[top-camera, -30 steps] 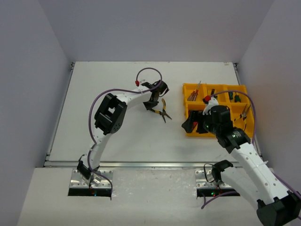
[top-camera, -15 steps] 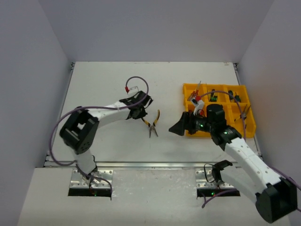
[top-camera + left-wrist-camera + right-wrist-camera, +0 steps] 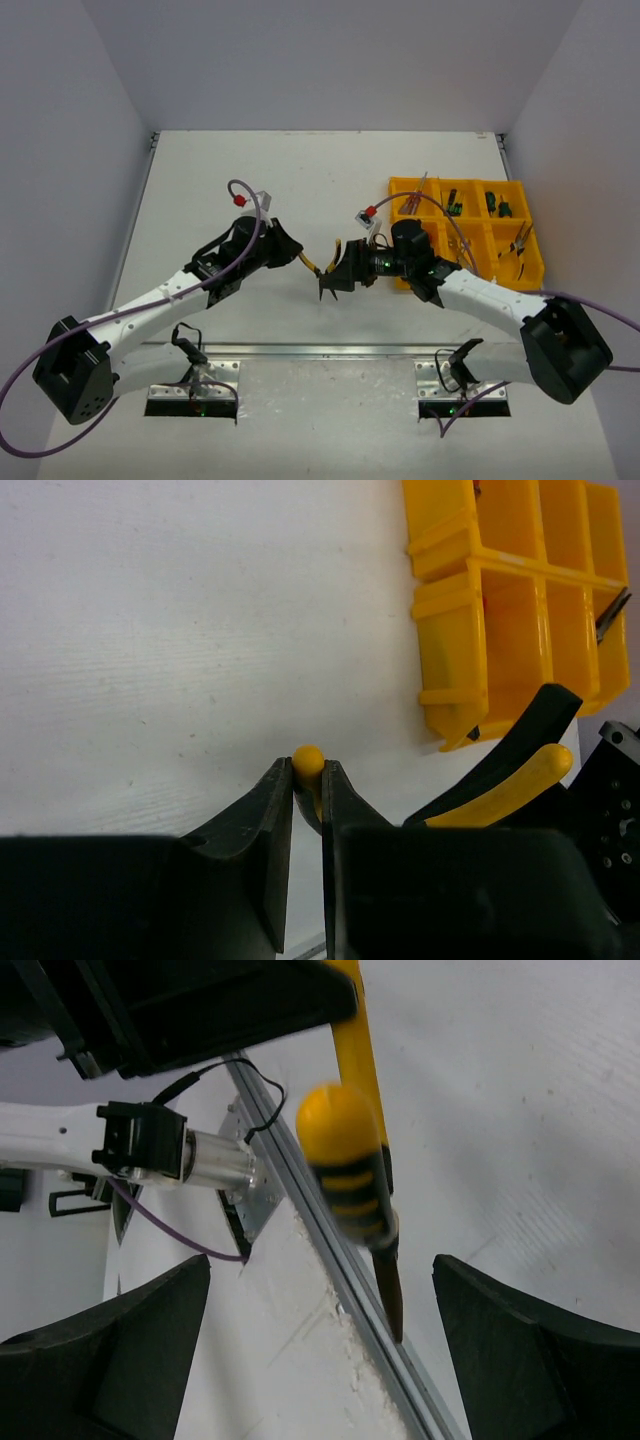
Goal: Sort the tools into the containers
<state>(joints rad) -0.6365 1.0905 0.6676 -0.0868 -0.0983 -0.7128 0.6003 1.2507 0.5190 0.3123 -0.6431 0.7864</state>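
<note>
My left pincer point(image 3: 308, 776) is clamped tight on the rounded tip of one handle of the yellow-and-black-handled pliers point(image 3: 325, 268). Its two dark fingers point(image 3: 270, 820) press the yellow grip from either side. The pliers' other handle splays out toward the bright yellow plastic organiser tray point(image 3: 460, 182).

My right pincer point(image 3: 320, 1270) is spread wide and grips nothing. Its fingers point(image 3: 110, 1350) stand on either side of the pliers without touching them. From the right wrist, a yellow handle end and the dark nose below it sit in the gap between the fingers. The nose does not touch the white desk point(image 3: 250, 170).

The pliers are left of the tray, near its near-left corner and clearly apart from it. My left pincer is on the side of them away from the tray, and my right pincer is between them and the tray. My right arm crosses the tray's near-left compartment and hides most of it.

The three far compartments each hold small tools point(image 3: 455, 208), with red handles in the far-left one. Another tool lies in the near-right compartment, too small to name.
</note>
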